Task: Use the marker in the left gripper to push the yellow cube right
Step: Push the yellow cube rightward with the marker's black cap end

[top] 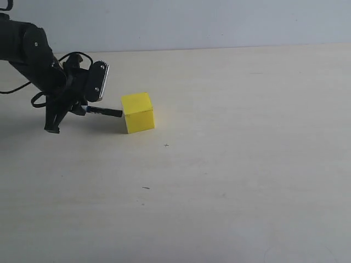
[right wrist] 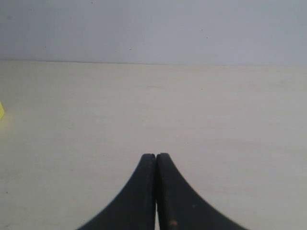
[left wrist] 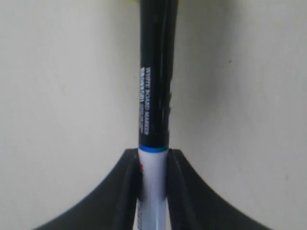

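Observation:
The yellow cube point(top: 137, 112) rests on the pale table point(top: 230, 164), left of centre. My left gripper point(top: 83, 109) is just to its left, shut on the marker point(top: 105, 112), which lies level and points right. The marker's black cap end touches the cube's left face. In the left wrist view the marker point(left wrist: 156, 86) runs away from the left gripper point(left wrist: 153, 155), white barrel pinched between the fingers, and a sliver of the yellow cube point(left wrist: 133, 1) shows at its far end. My right gripper point(right wrist: 156, 157) is shut on nothing; a bit of the yellow cube point(right wrist: 1, 110) shows at the frame edge.
A pale wall point(top: 219, 22) runs behind the table's far edge. A small dark speck point(top: 145, 188) lies on the table in front of the cube. My right arm does not appear in the exterior view.

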You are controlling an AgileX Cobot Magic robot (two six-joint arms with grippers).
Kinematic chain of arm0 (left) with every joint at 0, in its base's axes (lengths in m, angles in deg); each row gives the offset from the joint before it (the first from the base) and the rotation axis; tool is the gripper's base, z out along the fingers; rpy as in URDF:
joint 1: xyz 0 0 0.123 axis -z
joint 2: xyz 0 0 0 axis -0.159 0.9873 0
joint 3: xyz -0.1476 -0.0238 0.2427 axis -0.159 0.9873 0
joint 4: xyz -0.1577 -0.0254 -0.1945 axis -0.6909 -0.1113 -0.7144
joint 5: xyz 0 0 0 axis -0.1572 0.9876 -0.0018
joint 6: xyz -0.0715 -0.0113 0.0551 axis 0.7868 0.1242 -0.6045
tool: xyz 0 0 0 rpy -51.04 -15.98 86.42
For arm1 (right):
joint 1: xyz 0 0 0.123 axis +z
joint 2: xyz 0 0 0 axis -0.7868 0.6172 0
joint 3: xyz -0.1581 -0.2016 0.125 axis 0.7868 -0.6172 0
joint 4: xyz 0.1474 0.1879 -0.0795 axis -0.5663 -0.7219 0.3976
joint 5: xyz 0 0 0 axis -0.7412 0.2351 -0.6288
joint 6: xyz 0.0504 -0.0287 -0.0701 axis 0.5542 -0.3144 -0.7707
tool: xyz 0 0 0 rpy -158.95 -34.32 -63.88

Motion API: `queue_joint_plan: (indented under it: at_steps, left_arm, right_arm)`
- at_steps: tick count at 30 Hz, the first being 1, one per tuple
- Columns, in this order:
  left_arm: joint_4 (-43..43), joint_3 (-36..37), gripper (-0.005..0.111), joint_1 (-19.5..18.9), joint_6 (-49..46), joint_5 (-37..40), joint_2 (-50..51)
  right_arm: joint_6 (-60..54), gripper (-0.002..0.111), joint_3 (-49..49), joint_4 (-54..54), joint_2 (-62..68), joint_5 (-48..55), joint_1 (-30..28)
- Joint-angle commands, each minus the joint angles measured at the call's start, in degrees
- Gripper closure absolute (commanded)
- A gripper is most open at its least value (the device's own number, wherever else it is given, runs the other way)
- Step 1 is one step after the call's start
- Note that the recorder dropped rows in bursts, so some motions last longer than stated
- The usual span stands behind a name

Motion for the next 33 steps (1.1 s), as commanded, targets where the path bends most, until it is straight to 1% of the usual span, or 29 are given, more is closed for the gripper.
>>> queue_joint_plan:
  at_steps: [1,6,9,12,14,17,19,24,25,26,28,30,33]
  left_arm:
    - [-0.1,-0.1,0.107,-2.7,1.6,0.5,-0.8]
    - [-0.1,-0.1,0.107,-7.7,3.9,1.6,-0.8]
    - [-0.1,-0.1,0.107,-9.2,3.9,2.6,-0.8]
    - [-0.1,-0.1,0.107,-9.6,3.9,3.2,-0.8]
    - [-0.1,-0.1,0.107,-9.0,3.9,3.4,-0.4]
    - [-0.1,-0.1,0.107,-6.4,4.1,3.4,0.9]
    - [-0.1,-0.1,0.107,-3.9,4.0,2.0,2.0]
    - [0.0,-0.1,0.107,5.4,6.8,-4.7,4.1]
    - [0.9,-0.1,0.107,6.4,7.0,-4.9,4.1]
    - [2.6,-0.1,0.107,6.8,7.8,-4.9,4.1]
    - [6.3,-0.1,0.107,6.2,12.7,-4.7,4.0]
    - [10.4,-0.1,0.107,4.5,16.9,-3.1,3.8]
    - [12.0,-0.1,0.107,1.5,17.7,-0.7,3.5]
  right_arm:
    - [-0.1,0.108,-0.2,0.0,-0.2,-0.2,0.1]
    - [-0.1,0.108,-0.2,0.0,-0.2,-0.2,0.1]
    - [-0.1,0.108,-0.2,0.0,-0.2,-0.2,0.1]
    - [-0.1,0.108,-0.2,0.0,-0.2,-0.2,0.1]
    - [-0.1,0.108,-0.2,0.0,-0.2,-0.2,0.1]
    - [-0.1,0.108,-0.2,0.0,-0.2,-0.2,0.1]
    - [-0.1,0.108,-0.2,0.0,-0.2,-0.2,0.1]
    - [-0.1,0.108,-0.2,0.0,-0.2,-0.2,0.1]
    - [-0.1,0.108,-0.2,0.0,-0.2,-0.2,0.1]
    - [-0.1,0.108,-0.2,0.0,-0.2,-0.2,0.1]
    - [-0.1,0.108,-0.2,0.0,-0.2,-0.2,0.1]
    - [-0.1,0.108,-0.2,0.0,-0.2,-0.2,0.1]
    - [-0.1,0.108,-0.2,0.0,-0.2,-0.2,0.1]
